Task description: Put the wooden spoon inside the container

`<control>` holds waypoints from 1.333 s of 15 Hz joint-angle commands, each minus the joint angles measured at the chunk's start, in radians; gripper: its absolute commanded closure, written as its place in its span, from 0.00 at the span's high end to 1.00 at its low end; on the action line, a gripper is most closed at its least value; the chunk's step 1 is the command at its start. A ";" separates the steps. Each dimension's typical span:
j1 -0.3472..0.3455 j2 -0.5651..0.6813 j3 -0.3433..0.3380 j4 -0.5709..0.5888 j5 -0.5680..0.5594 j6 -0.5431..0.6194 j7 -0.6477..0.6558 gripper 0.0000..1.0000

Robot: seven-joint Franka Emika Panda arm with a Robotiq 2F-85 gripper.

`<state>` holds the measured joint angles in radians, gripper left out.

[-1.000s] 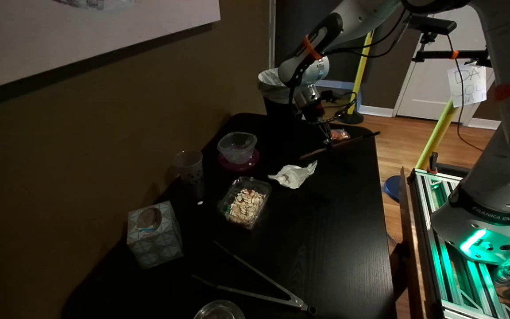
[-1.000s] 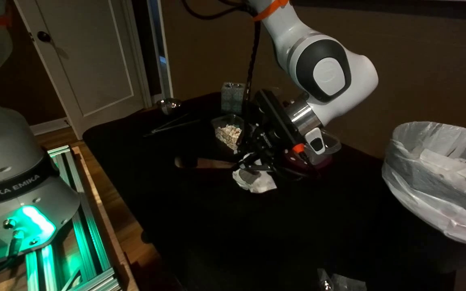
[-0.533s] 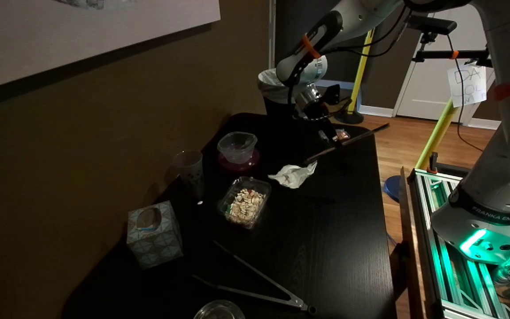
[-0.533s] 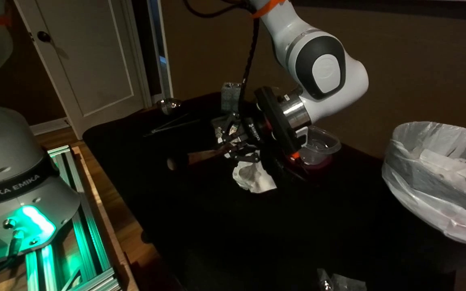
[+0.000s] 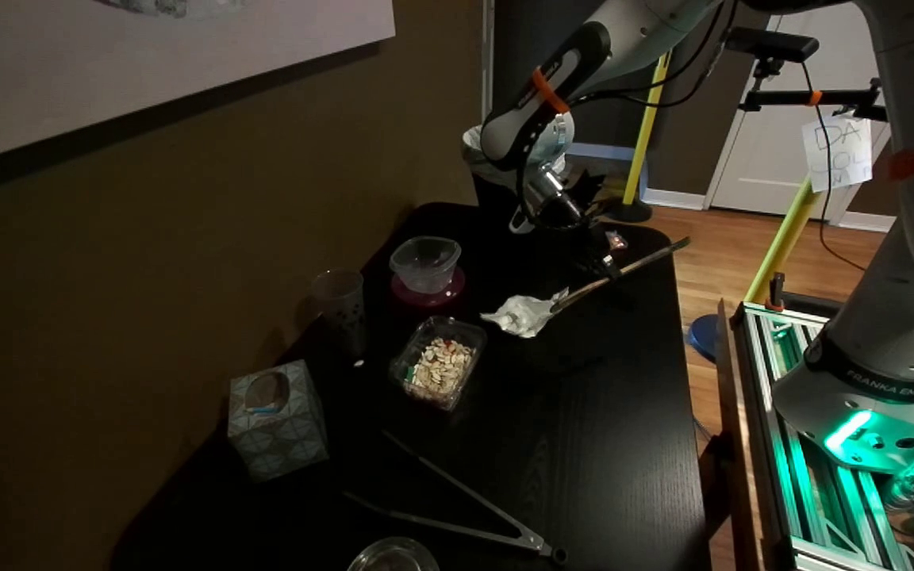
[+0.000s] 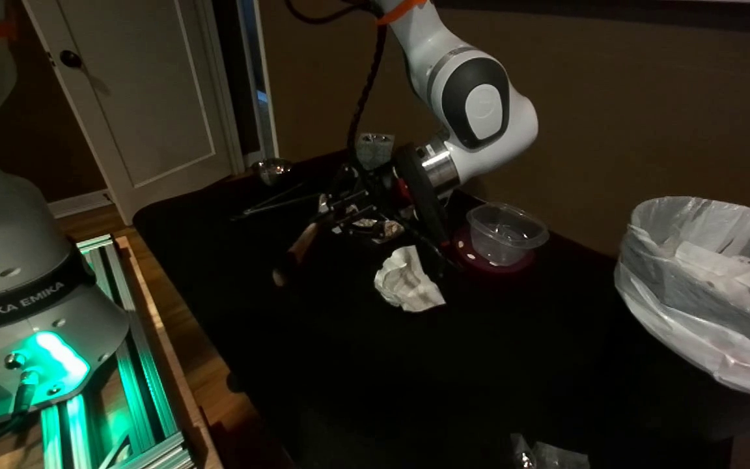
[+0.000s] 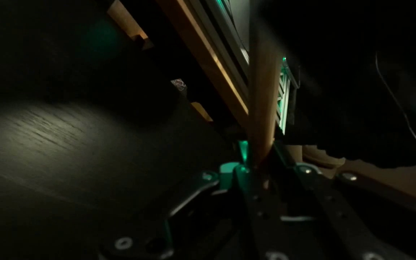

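A wooden spoon was held above a dark table, toward its far right in an exterior view, by the gripper, its fingers clamped partway along the wood, so that both ends were left jutting out, probably for balance. The spoon had not yet been brought to a container, and which was meant could not be told for certain. A clear tub, set to the far left on a red disc, was judged likelier, being uncovered and apparently unfilled; the disc was perhaps its lid, tucked beneath. A nearer box was part filled with flakes. Between spoon and box, a white scrap was spread. As the spoon looked longer than the tub was wide, a slanted placing seemed to be called for.
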<state>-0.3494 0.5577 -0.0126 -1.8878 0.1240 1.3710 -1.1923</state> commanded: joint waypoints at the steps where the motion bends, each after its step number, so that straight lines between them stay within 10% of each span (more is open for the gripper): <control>1: 0.038 -0.068 0.021 -0.060 0.016 0.005 -0.100 0.04; 5: 0.076 -0.055 0.009 -0.033 0.047 -0.001 -0.094 0.04; 6: 0.084 -0.063 0.009 -0.033 0.049 -0.001 -0.093 0.18; 11: 0.090 -0.046 0.019 -0.029 0.109 0.042 -0.096 0.04; 20: 0.176 -0.119 0.060 -0.108 0.257 0.612 -0.065 0.04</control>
<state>-0.1981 0.4881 0.0399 -1.9401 0.3441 1.8263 -1.2769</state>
